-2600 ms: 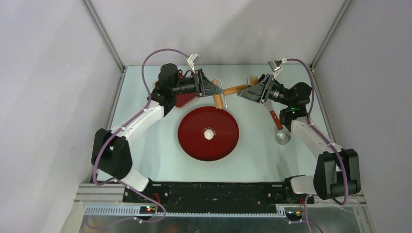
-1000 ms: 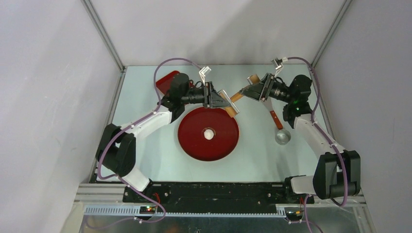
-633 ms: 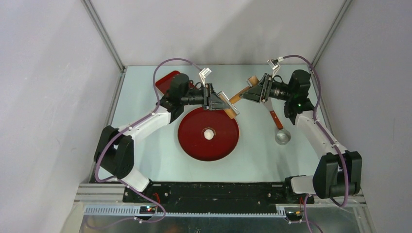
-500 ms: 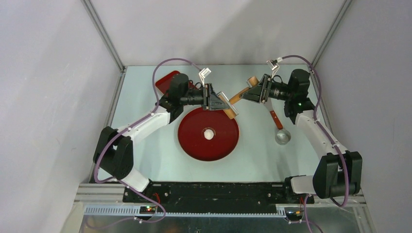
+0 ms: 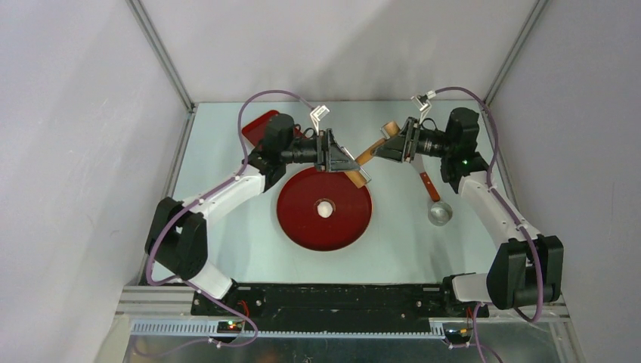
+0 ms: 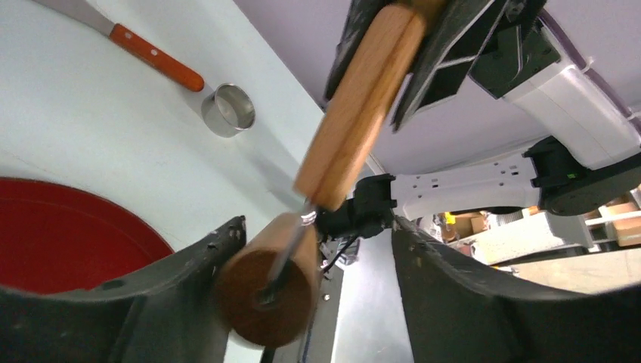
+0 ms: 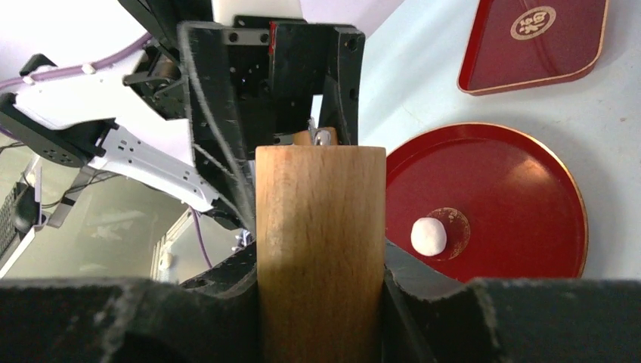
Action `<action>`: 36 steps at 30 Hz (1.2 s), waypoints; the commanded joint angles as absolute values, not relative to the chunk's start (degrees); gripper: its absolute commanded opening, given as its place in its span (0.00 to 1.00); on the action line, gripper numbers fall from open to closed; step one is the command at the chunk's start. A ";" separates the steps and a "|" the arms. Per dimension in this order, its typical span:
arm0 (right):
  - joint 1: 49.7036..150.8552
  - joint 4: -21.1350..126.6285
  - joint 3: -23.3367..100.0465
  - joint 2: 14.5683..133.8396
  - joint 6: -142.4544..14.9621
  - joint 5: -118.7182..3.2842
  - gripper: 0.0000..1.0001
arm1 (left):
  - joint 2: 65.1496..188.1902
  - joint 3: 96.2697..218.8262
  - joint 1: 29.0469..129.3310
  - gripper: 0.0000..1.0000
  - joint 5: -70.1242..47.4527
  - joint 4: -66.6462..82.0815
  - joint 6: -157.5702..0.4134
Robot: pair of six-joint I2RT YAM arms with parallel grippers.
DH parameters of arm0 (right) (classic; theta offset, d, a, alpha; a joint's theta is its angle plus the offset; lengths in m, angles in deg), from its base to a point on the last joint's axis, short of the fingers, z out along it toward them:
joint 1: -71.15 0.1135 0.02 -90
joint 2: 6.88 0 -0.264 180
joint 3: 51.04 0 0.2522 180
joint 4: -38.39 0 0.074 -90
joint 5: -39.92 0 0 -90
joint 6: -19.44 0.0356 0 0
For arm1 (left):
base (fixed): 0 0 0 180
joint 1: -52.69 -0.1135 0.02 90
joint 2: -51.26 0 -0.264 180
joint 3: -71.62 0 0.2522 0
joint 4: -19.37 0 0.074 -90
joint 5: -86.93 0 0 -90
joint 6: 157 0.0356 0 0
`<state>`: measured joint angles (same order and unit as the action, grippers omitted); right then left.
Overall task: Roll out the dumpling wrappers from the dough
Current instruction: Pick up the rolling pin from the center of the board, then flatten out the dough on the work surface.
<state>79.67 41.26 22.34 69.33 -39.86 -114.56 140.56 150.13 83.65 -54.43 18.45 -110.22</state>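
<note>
Top external — dough ball (image 5: 325,209) near left claw (image 5: 359,173), not touching.

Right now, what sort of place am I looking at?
Probably a robot test booth for dough work: plain walls on a metal frame, a wooden rolling pin between two arms, a dough ball on a red plate.

The pale-brown wooden rolling pin (image 7: 320,249) is smooth wood with faint grain, a thin shiny metal rod (image 6: 291,243) at its joint. The round red plate (image 7: 529,189) and the red angular tray (image 7: 544,45) are glossy, lacquer-like. The small white dough ball (image 7: 428,235) looks matt and smooth. The short metal ring (image 6: 227,110) gleams. The black fingers (image 7: 113,318) of the right gripper (image 7: 320,265) are matt, grainy plastic.
</note>
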 commanded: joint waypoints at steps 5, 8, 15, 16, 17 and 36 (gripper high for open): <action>80.38 44.01 24.12 67.93 -44.46 -111.88 0.00 | 136.20 154.05 80.00 0.99 -56.95 22.37 -110.91; 80.57 44.21 24.18 67.86 -46.73 -109.60 0.00 | 134.13 154.80 75.80 1.00 -58.31 21.36 -110.14; 89.78 60.19 30.37 69.68 -68.10 -93.32 0.00 | 134.27 163.40 62.31 1.00 -48.48 -11.42 -81.04; 92.40 60.78 30.63 69.81 -69.24 -91.34 0.00 | 134.39 162.84 61.41 1.00 -45.91 -12.44 -78.00; 93.64 60.90 30.78 69.87 -71.92 -87.59 0.00 | 134.36 161.48 59.81 1.00 -44.31 -13.62 -76.98; 110.38 69.94 42.54 88.33 -92.99 -69.27 0.00 | 145.69 149.97 66.49 0.94 -9.09 -15.84 -60.45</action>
<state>110.31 70.72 39.25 87.40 -87.71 -69.58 143.88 150.61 62.84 -18.21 -16.39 -63.95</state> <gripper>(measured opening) 0.383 0.969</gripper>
